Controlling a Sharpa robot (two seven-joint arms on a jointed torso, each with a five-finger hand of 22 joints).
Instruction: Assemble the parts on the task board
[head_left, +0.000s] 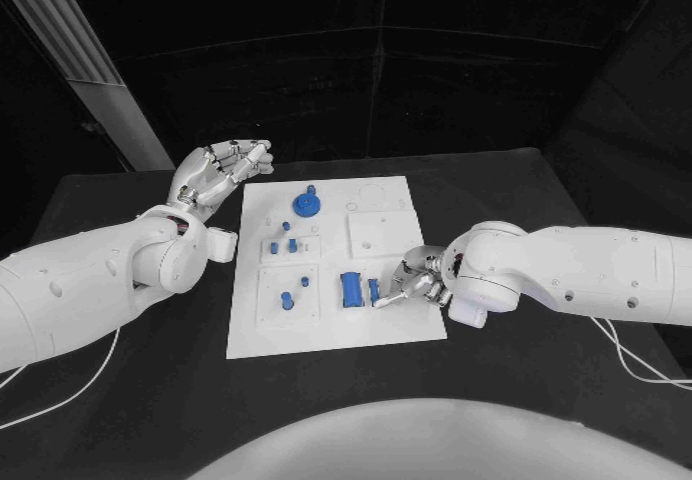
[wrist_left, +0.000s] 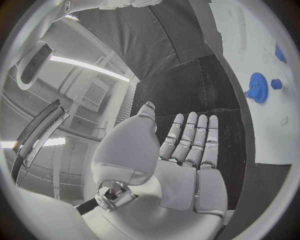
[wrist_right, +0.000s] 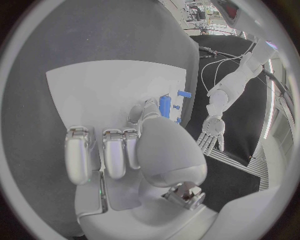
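The white task board (head_left: 378, 190) lies in the middle of the table. A blue gear (head_left: 306, 204) (wrist_left: 257, 87) stands in it at the far side. Several small blue pegs (head_left: 286, 244) stand on its left half, and a blue block (head_left: 349, 289) sits near the front. My right hand (head_left: 411, 282) (wrist_right: 145, 150) is at the board's right front edge with its fingers curled. Thumb and one finger pinch a narrow blue part (head_left: 374, 291) (wrist_right: 165, 106) beside the block. My left hand (head_left: 224, 170) (wrist_left: 187, 155) is raised off the board's far left corner, palm flat, holding nothing.
White cables (head_left: 642, 360) trail over the black table on the right, and another cable (head_left: 58, 395) lies on the left. Bare table (head_left: 505, 190) runs on both sides of the board. A recessed square plate (head_left: 378, 235) occupies the board's right half.
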